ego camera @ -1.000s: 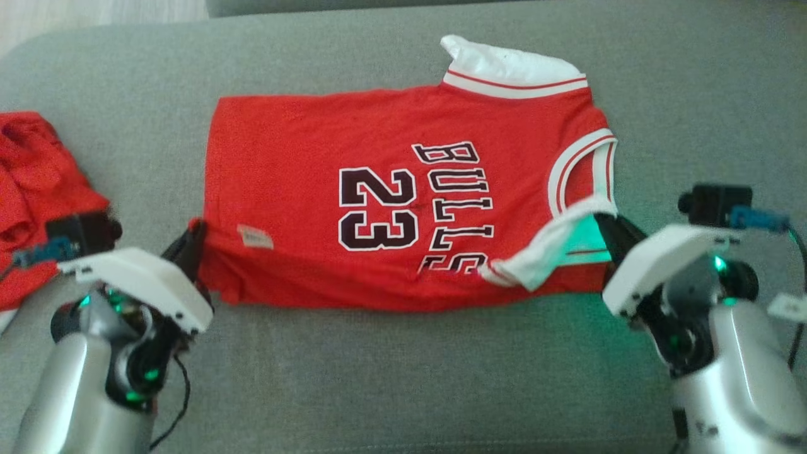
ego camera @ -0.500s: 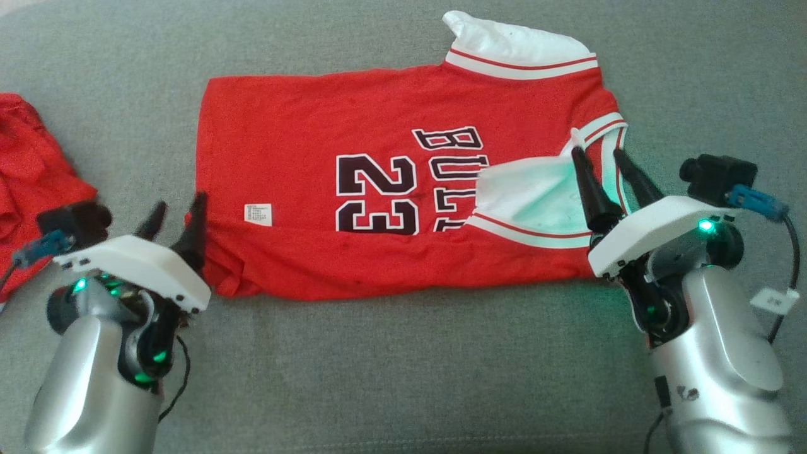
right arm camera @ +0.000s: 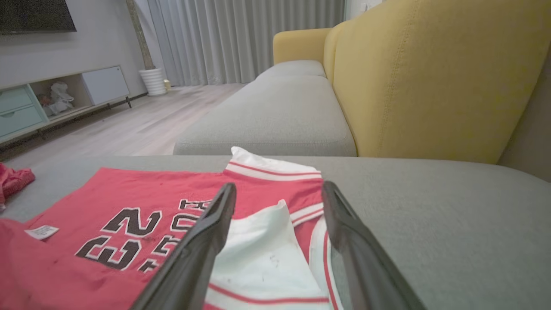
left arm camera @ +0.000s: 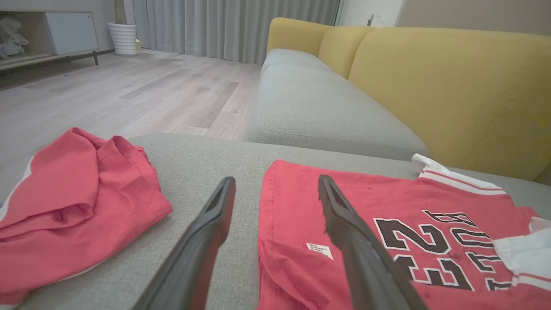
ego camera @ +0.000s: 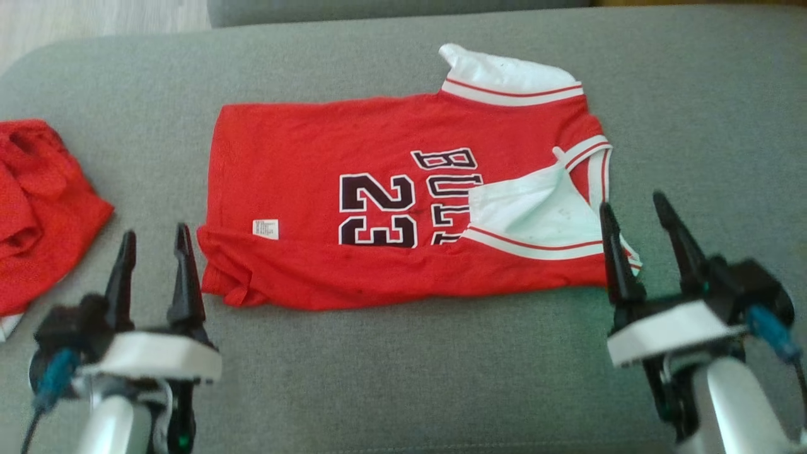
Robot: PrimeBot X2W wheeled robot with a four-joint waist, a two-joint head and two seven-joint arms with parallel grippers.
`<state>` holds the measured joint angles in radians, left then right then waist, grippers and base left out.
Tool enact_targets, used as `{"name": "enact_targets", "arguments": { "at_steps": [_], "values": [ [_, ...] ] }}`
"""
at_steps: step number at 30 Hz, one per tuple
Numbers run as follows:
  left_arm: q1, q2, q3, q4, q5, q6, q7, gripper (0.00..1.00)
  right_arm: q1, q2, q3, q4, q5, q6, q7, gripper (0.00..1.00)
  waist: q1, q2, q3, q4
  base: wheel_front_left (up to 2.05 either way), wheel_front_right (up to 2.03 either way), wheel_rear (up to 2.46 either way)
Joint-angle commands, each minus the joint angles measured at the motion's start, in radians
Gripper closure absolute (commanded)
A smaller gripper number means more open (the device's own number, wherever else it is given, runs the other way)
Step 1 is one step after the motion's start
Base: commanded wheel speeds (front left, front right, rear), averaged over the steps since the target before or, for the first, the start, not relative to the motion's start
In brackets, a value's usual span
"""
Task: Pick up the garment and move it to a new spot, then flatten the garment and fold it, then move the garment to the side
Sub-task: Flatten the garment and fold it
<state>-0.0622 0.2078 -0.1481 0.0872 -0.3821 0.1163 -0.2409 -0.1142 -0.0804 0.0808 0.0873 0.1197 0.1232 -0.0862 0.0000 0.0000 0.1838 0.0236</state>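
Two grippers sit in the lower corners of the head view, and both have just let go. The left gripper [ego camera: 156, 232], at the lower left, has its two dark fingers spread wide with nothing between them. The right gripper [ego camera: 632, 202], at the lower right, is spread just as wide and is empty too.

A second ago both were pinched shut on the near edge of the red jersey [ego camera: 353, 157]. Now they have pulled back toward the bottom of the frame. The left one is just beside the jersey's lower left corner, and the right one is at its lower right corner.

The jersey lies in the middle of the frame on the grey sofa cushion [ego camera: 403, 378]. Its near edge now lies turned up over the front. A red strip runs along the bottom, and a white flap [ego camera: 536, 208] covers part of the letters at the right. So I think one fold is done. More folding and the move to the side are still to do.

Counting: two grippers, four fingers, one jersey and one small white tag [ego camera: 265, 228] on it. There is also one other red cloth [ego camera: 38, 202] at the left edge. It is bunched and blurry, so it may be shorts, but I cannot be sure.
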Motion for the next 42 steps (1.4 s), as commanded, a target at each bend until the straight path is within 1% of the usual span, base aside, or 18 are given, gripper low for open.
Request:
{"name": "enact_targets", "arguments": {
  "at_steps": [1, 4, 7, 10, 14, 23, 29, 34, 39, 42],
  "values": [
    [0.002, 0.018, 0.033, -0.052, 0.014, 0.006, -0.014, 0.00, 0.011, 0.006, 0.012, -0.058, -0.009, 0.008, 0.005, 0.00, 0.0000, 0.0000, -0.015, -0.006, 0.00, 0.00, 0.00],
    [0.065, 0.009, 0.026, -0.087, 0.024, 0.011, -0.017, 0.00, 0.079, 0.013, -0.001, -0.099, -0.014, 0.008, 0.028, 0.00, 0.0000, 0.0000, -0.032, -0.015, 0.00, 0.00, 0.00],
    [0.130, 0.011, 0.028, -0.105, 0.032, 0.030, -0.012, 0.00, 0.133, 0.020, -0.010, -0.131, -0.010, 0.008, 0.047, 0.00, 0.0000, 0.0000, -0.047, -0.021, 0.00, 0.00, 0.00],
    [0.154, 0.010, 0.025, -0.109, 0.021, 0.033, 0.009, 0.00, 0.150, 0.024, -0.008, -0.145, -0.006, 0.008, 0.053, 0.00, 0.0000, 0.0000, -0.052, -0.022, 0.00, 0.00, 0.00],
    [0.163, 0.016, 0.021, -0.121, 0.020, 0.037, 0.030, 0.00, 0.157, 0.026, -0.006, -0.152, -0.004, 0.008, 0.056, 0.00, 0.0000, 0.0000, -0.057, -0.023, 0.00, 0.00, 0.00],
    [0.162, 0.015, 0.018, -0.125, 0.006, 0.039, 0.039, 0.00, 0.162, 0.028, -0.007, -0.147, 0.003, 0.008, 0.059, 0.00, 0.0000, 0.0000, -0.058, -0.026, 0.00, 0.00, 0.00],
    [0.145, 0.014, 0.011, -0.119, -0.005, 0.033, 0.046, 0.00, 0.155, 0.030, -0.013, -0.122, 0.013, 0.008, 0.061, 0.00, 0.0000, 0.0000, -0.052, -0.025, 0.00, 0.00, 0.00],
    [0.085, 0.014, -0.017, -0.066, -0.013, 0.007, 0.080, 0.00, 0.117, 0.030, -0.018, -0.059, 0.026, 0.008, 0.071, 0.00, 0.0000, 0.0000, -0.031, -0.017, 0.00, 0.00, 0.00],
    [-0.027, 0.013, -0.051, 0.081, -0.041, -0.040, 0.163, 0.00, 0.034, 0.024, -0.014, 0.055, 0.037, 0.008, 0.089, 0.00, 0.0000, 0.0000, 0.008, -0.010, 0.00, 0.00, 0.00],
    [-0.078, 0.015, -0.066, 0.172, -0.057, -0.067, 0.208, 0.00, -0.006, 0.022, -0.028, 0.124, 0.032, 0.008, 0.131, 0.00, 0.0000, 0.0000, 0.030, -0.009, 0.00, 0.00, 0.00]
  ]
}}
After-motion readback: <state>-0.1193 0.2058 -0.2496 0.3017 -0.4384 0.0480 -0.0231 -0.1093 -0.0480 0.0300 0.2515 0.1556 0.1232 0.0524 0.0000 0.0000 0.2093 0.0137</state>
